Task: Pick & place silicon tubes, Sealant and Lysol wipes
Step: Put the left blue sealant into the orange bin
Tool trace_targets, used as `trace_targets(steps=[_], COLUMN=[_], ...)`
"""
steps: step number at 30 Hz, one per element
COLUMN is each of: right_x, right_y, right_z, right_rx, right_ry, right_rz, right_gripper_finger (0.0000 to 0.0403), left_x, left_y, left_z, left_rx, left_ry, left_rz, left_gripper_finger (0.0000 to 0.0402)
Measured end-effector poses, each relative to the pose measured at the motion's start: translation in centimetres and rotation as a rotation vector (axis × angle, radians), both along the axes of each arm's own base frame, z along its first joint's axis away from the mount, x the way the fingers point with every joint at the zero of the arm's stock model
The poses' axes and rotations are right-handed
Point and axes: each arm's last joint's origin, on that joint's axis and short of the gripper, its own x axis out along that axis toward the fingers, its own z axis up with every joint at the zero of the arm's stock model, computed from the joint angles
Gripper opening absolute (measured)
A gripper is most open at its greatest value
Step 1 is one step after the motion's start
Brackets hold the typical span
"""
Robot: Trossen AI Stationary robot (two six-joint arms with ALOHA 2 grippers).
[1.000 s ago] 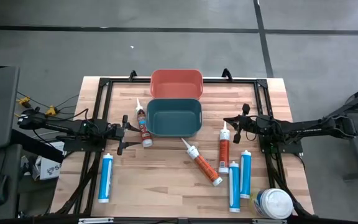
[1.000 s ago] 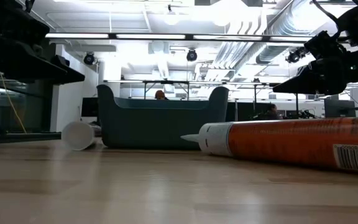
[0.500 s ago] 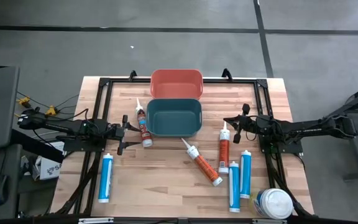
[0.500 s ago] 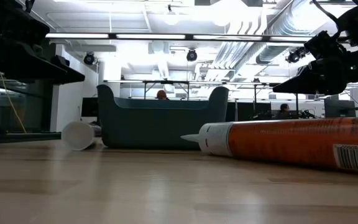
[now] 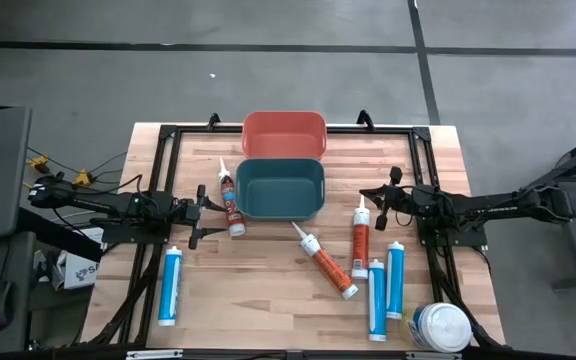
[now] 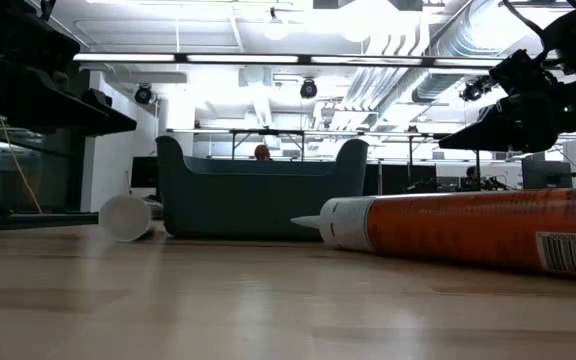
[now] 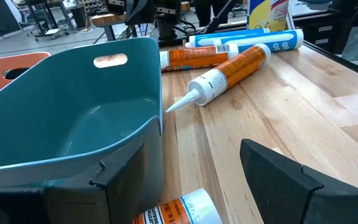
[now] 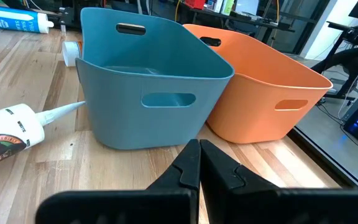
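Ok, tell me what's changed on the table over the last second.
Nothing visibly changed. Both arms hang where they were: the left gripper open beside the teal bin, the right gripper shut on nothing on the bin's other side. The orange tubes, blue tubes and Lysol wipes lie untouched. Only people in the room behind shifted.

The left arm lies low across the left side of the table, reaching inward. Its left gripper [image 5: 205, 210] has the fingers [image 7: 291, 171] spread wide apart. The right arm reaches in from the right side in the same flat pose. The right gripper [image 5: 379, 197] has its fingers [image 8: 188, 163] pressed together, holding nothing as far as can be seen.
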Motion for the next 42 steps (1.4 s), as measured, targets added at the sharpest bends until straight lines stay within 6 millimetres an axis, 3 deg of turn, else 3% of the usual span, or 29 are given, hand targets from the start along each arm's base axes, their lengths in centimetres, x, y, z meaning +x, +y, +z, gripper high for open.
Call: trace_targets(steps=[26, 42], right_x=[0.0, 0.0], right_y=[0.0, 0.0], right_z=[0.0, 0.0], right_rx=[0.0, 0.0], right_ry=[0.0, 0.0], right_rz=[0.0, 0.0], right_gripper_finger=[0.0, 0.0], left_x=[-0.07, -0.05], left_y=[0.09, 0.18], left_z=[-0.34, -0.24], left_rx=[0.008, -0.16], left_ry=[0.035, 0.027], left_rz=[0.026, 0.095], left_gripper_finger=[0.0253, 0.0253])
